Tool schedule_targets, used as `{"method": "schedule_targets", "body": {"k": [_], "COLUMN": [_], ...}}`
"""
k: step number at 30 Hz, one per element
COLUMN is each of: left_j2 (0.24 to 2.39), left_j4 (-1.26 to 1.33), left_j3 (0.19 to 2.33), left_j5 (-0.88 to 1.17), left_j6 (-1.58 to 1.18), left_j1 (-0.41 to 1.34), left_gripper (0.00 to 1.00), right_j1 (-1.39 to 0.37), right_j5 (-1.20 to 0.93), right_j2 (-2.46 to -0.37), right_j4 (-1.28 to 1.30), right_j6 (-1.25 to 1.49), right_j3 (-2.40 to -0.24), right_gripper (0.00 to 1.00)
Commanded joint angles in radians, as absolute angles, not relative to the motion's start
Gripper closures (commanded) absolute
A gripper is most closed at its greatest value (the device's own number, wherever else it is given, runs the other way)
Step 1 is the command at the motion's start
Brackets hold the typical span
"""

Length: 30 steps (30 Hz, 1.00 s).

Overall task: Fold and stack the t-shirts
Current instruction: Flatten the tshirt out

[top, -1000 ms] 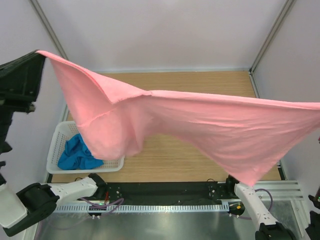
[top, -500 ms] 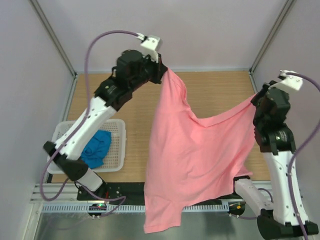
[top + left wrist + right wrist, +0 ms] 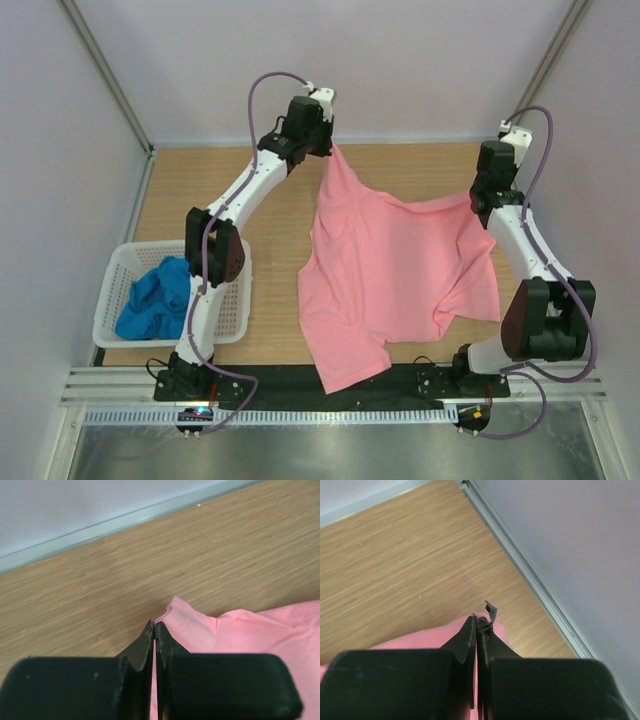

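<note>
The pink shirt (image 3: 395, 270) is gripped at two points along its far edge, one in each arm's jaws. This looks like a spreading hold, meant to pull the cloth wide so it lies flat before any fold is made.

The left arm (image 3: 255, 180) reaches to the far side of the bench (image 3: 180, 190). In its wrist view its jaws are pressed together with a thin line of pink between them, so they are clamped on a corner of the shirt. The right arm (image 3: 520, 235) does the same near the far right corner. Its jaws are closed on a small tuck of pink cloth close to the side wall.

The edge sags a little between the two grips, so the shirt is not pulled fully taut. From there the body of the shirt runs toward the near side and seems to lie mostly on the wood, with wrinkles on the right. One lower part reaches past the near edge onto the black strip.

The blue shirt (image 3: 155, 300) sits crumpled in the white basket (image 3: 232, 310) at the near left, well away from both grippers. It is probably waiting its turn.

Folding has not started, and the task looks to be at an early stage. The pink shirt most likely needs to be laid down smoothly and the overhanging part brought onto the bench first.
</note>
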<state>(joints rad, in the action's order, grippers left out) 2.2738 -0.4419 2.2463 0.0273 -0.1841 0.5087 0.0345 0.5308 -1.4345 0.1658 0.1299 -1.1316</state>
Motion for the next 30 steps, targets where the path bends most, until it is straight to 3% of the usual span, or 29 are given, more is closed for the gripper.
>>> {"method": "schedule_targets", "body": {"k": [1, 9, 19, 27, 30], "left_j2": [2.215, 2.021, 1.518, 1.13, 1.082], "left_j4": [-0.388, -0.345, -0.337, -0.377, -0.402], "left_j3": [2.341, 2.289, 2.031, 1.948, 1.97], "left_j5": [0.006, -0.084, -0.094, 0.003, 0.075], "left_j6": [-0.209, -0.198, -0.169, -0.199, -0.242], "left_j1": [0.485, 0.469, 0.471, 0.471, 0.469], "left_gripper": [1.0, 1.0, 1.0, 1.0, 0.99], "right_j1": [0.035, 0.035, 0.035, 0.034, 0.032], "right_j5": [0.514, 0.508, 0.483, 0.368, 0.362], "right_j2": [-1.451, -1.382, -1.04, -0.751, -0.703], "right_j4": [0.074, 0.207, 0.362, 0.469, 0.495], "right_j6": [0.143, 0.152, 0.143, 0.132, 0.138], "right_j3": [-1.278, -1.394, -1.448, -1.488, -1.509], "right_gripper": [0.99, 0.99, 0.99, 0.99, 0.99]}}
